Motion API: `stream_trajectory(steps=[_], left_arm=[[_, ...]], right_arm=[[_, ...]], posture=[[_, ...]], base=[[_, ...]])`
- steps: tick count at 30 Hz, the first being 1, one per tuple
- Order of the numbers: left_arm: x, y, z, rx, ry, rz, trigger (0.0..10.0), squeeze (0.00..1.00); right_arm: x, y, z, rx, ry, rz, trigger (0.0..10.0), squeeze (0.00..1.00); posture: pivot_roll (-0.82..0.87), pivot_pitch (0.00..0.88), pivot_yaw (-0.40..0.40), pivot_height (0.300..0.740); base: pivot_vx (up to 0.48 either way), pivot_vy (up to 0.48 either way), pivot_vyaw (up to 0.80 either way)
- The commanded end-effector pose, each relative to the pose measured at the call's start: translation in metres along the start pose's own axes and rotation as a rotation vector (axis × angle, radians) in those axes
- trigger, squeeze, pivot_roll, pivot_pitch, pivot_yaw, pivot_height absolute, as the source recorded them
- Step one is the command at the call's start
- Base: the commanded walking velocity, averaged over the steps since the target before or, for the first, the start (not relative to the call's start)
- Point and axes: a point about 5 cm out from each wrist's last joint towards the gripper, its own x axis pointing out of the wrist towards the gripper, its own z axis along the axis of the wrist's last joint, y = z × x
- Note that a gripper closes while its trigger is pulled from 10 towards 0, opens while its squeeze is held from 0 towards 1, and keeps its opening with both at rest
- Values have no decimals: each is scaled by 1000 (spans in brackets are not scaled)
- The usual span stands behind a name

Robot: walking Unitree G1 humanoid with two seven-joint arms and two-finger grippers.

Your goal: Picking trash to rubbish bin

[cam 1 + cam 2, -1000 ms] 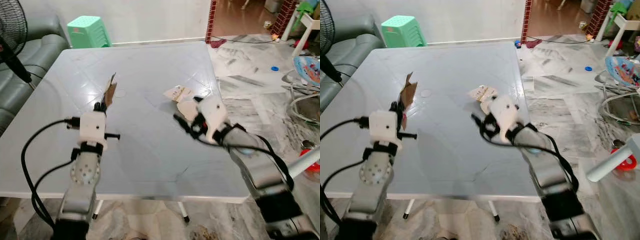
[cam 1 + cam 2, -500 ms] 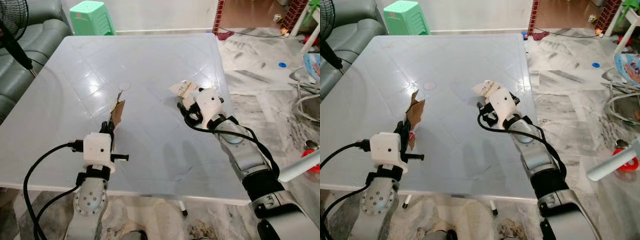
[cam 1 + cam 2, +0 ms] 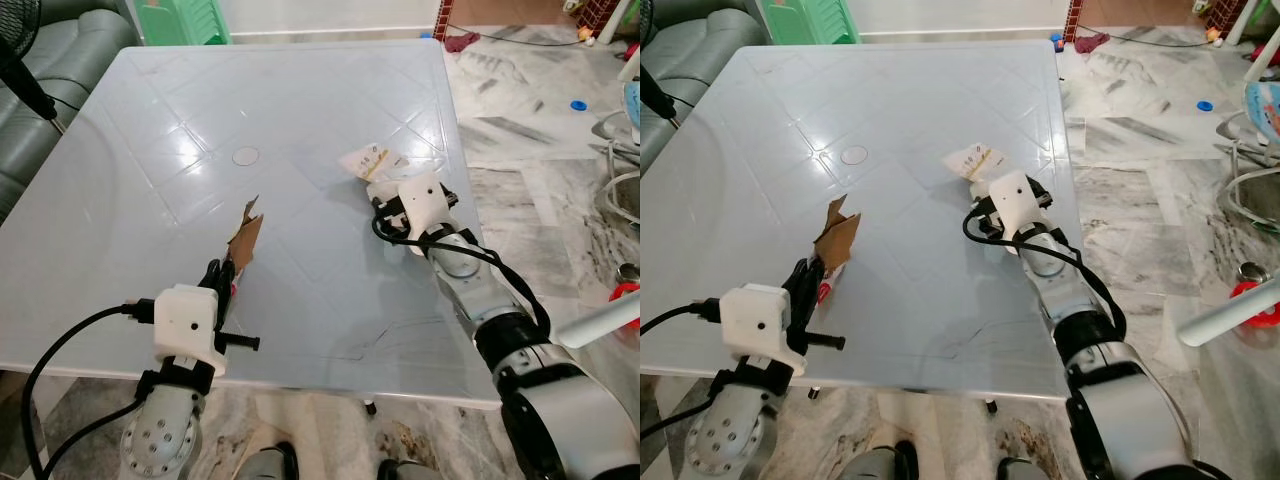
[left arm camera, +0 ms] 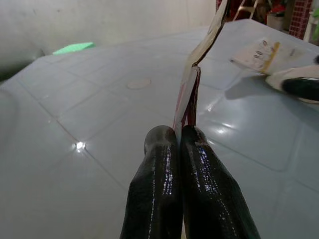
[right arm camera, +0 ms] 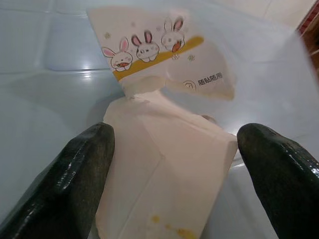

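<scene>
From the head camera I see my left gripper (image 3: 222, 275) low over the near left part of the pale grey tabletop (image 3: 150, 170), its two black fingers (image 4: 164, 184) pressed tight together on a torn piece of brown cardboard (image 3: 245, 232) that stands up out of them, with a bit of red showing at the pinch. In the left wrist view the cardboard rises straight from the closed fingertips, clear of the tabletop surface. My right gripper (image 3: 385, 205) is reached out to the right side of the tabletop, near its right edge, with the fingers spread wide; in the right wrist view one black finger (image 5: 75, 164) sits on each side of a crumpled cream paper wrapper (image 5: 164, 164) lying flat on the tabletop, not yet squeezed. Touching that wrapper, just beyond it, lies a white paper packet (image 5: 159, 55) printed with little rabbits and a yellow band. A faint round mark (image 3: 245, 156) shows on the tabletop further in. Beyond the far left corner I can make out a grey sofa (image 3: 45, 45) and a green plastic stool (image 3: 185, 15), and marble floor (image 3: 540, 130) to the right.
</scene>
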Motion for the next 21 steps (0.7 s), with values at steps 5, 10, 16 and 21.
stream_trajectory(steps=[5,10,16,21], left_arm=[[-8,-2,-3,-2,60,-31,0,0],[-10,0,-2,-1,75,-36,0,0],[-9,0,-1,0,85,-44,0,0],[-6,-2,-2,-2,88,-54,0,0]], right_arm=[[5,14,4,90,-10,42,0,0],[7,20,7,108,-16,57,0,0],[8,30,10,174,-37,101,0,0],[6,37,8,210,-56,145,0,0]], posture=[[240,242,37,740],[243,243,39,740],[239,239,45,740],[227,235,48,740]], base=[[0,0,0],[0,0,0],[0,0,0],[0,0,0]])
